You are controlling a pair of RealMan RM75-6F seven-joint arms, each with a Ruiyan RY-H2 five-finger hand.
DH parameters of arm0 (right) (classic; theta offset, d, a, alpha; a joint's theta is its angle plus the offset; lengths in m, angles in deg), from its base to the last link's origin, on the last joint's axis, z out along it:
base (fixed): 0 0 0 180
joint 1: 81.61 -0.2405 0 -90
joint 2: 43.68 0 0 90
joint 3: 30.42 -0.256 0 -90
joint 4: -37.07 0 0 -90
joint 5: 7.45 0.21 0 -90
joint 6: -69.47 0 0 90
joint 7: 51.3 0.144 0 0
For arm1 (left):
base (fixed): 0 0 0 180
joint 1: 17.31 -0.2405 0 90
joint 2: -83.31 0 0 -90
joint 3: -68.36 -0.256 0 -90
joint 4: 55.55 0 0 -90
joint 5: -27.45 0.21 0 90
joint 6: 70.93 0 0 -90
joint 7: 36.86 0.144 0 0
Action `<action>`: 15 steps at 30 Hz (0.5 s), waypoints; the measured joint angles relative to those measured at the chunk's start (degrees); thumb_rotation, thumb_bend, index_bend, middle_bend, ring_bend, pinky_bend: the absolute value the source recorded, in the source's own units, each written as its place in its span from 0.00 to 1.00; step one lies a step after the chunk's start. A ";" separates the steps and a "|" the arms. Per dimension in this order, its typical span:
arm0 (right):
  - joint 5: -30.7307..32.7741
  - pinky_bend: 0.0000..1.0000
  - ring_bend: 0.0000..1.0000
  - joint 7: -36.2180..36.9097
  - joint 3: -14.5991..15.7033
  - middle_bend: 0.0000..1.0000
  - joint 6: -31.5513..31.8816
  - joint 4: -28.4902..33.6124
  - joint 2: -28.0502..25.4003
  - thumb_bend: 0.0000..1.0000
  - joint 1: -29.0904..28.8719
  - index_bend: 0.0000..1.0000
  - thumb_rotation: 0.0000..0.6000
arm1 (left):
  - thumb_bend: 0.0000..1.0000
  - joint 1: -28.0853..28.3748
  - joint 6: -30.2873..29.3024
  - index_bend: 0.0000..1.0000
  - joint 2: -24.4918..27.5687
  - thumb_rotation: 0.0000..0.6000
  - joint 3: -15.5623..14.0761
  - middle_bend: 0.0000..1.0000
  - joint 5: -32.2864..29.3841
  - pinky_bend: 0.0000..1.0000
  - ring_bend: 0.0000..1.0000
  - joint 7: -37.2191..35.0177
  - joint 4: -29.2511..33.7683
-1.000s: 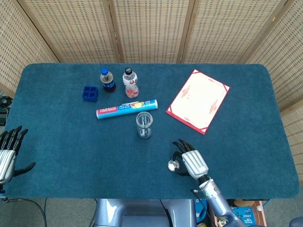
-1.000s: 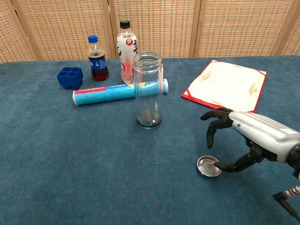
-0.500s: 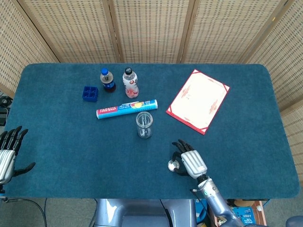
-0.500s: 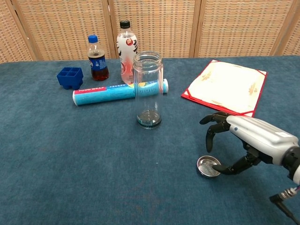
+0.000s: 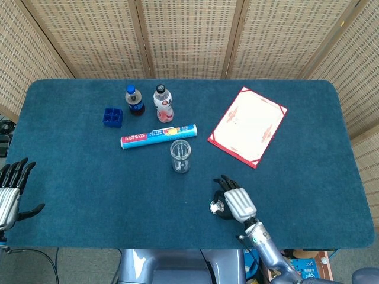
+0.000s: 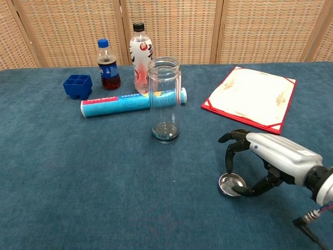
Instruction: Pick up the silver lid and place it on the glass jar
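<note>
The silver lid point(image 6: 231, 185) point(image 5: 216, 207) lies on the blue cloth, hollow side up, near the table's front edge. My right hand point(image 6: 265, 156) point(image 5: 235, 201) hovers just right of it, fingers arched over its rim and thumb curled low beside it; nothing is held. The glass jar point(image 6: 164, 99) point(image 5: 180, 156) stands upright and uncovered, to the left and farther back. My left hand point(image 5: 10, 189) waits spread at the left table edge, seen only in the head view.
Behind the jar lie a food-wrap tube point(image 6: 132, 102), a cola bottle point(image 6: 106, 65), a white drink bottle point(image 6: 140, 49) and a blue tray point(image 6: 77, 86). A red-edged certificate folder point(image 6: 252, 96) lies at back right.
My right hand has sunk and shifted slightly left, bringing its fingers and thumb closer around the lid. The lid, jar and left hand have not moved.
</note>
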 measured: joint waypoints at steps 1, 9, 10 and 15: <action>0.07 0.21 0.02 0.02 -0.02 0.23 -0.04 -0.12 0.08 0.41 -0.04 0.56 1.00 | 0.18 0.02 0.03 0.00 0.00 1.00 0.00 0.00 -0.01 0.00 0.00 -0.01 -0.02; 0.40 0.22 0.03 0.14 -0.14 0.24 -0.27 -0.68 0.35 0.41 -0.35 0.58 1.00 | 0.18 0.04 0.03 0.00 -0.03 1.00 -0.04 0.00 0.05 0.00 0.00 -0.01 -0.04; 0.42 0.22 0.03 0.18 -0.14 0.24 -0.28 -0.72 0.36 0.41 -0.37 0.58 1.00 | 0.18 0.02 0.01 0.00 -0.03 1.00 -0.06 0.00 0.06 0.00 0.00 0.00 -0.04; 0.59 0.22 0.03 0.20 -0.17 0.24 -0.47 -0.99 0.43 0.41 -0.55 0.59 1.00 | 0.18 0.05 0.07 0.00 -0.05 1.00 -0.10 0.00 0.09 0.00 0.00 0.06 -0.05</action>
